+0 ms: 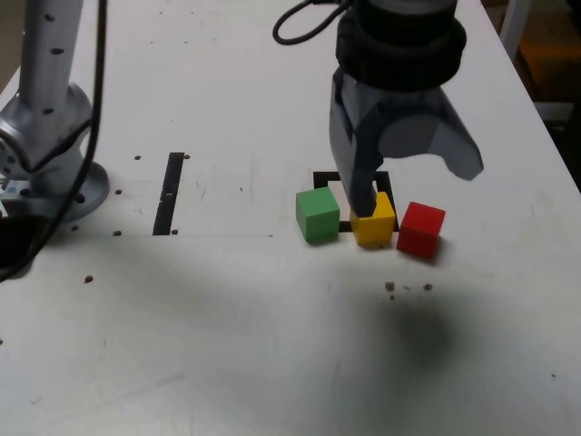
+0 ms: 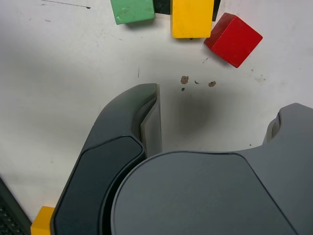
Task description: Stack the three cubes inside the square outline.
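Matte cubes (image 1: 373,221); smooth grey plastic tool (image 1: 413,177)

bright, even overhead light, soft shadow on the table (image 1: 227,363), slightly soft focus

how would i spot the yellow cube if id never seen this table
On the white table, find the grey gripper hanging over a row of three small cubes. The yellow cube is the middle one, on the black square outline, with the green cube on the exterior view's left and the red cube on its right.
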You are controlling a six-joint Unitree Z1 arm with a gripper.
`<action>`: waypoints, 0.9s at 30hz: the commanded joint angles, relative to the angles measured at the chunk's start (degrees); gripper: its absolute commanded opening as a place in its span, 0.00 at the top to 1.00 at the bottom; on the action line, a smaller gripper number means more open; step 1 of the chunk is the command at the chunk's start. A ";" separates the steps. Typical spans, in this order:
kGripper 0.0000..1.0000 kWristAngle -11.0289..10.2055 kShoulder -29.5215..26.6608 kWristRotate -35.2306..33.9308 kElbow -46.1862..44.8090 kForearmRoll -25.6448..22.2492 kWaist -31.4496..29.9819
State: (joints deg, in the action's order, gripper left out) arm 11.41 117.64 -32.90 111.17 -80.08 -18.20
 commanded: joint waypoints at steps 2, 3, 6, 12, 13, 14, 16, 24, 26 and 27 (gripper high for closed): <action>0.13 1.36 1.06 -1.40 0.41 -0.24 -0.30; 0.13 1.95 1.46 -2.37 0.43 -0.27 -0.34; 0.13 2.84 2.25 -4.63 0.76 -0.08 -0.43; 0.14 4.09 4.23 -8.99 1.88 1.16 -0.36; 0.14 4.18 4.49 -9.41 1.95 1.54 -0.26; 0.14 4.26 4.72 -9.75 1.95 2.00 -0.12; 0.14 4.45 5.17 -10.18 1.80 3.14 0.27; 0.14 5.74 7.46 -10.34 1.64 7.23 2.14; 0.14 6.02 8.01 -10.34 1.89 7.70 2.55; 0.14 6.19 8.37 -10.33 2.09 7.93 2.80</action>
State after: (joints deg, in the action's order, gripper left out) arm 17.45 125.73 -43.21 112.88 -72.29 -15.62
